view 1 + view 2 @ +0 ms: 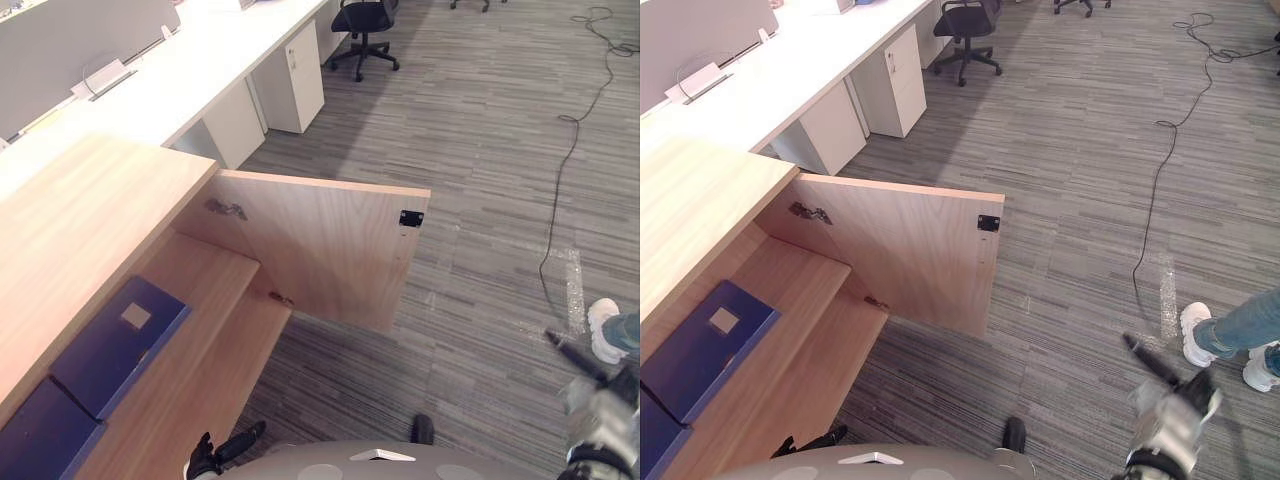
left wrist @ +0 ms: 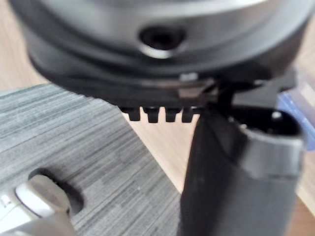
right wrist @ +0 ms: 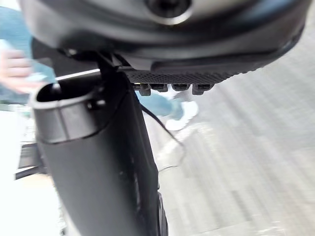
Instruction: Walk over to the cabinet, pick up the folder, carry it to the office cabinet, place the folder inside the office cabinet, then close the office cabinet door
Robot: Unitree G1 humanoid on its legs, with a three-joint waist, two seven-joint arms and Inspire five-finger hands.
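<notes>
The folder (image 1: 120,345) lies on the shelf inside the cabinet (image 1: 90,200), so you're at the closing step. Your left hand (image 1: 215,452) and right hand (image 1: 1170,405) hang low, fingers relaxed and holding nothing. Next, bring your right hand behind the open door (image 1: 320,250) and push it shut.

**Desk:** What have you got around the long white desk (image 1: 200,70)?
**Operator:** I see a grey screen (image 1: 70,45) standing along its far side, and a white drawer unit (image 1: 298,75) tucked under it. A black swivel chair (image 1: 362,25) sits just past the desk's end. Grey striped carpet (image 1: 470,150) runs out from the desk, unevenly lit, with a pale strip of tape (image 1: 574,285) well away from it
</notes>
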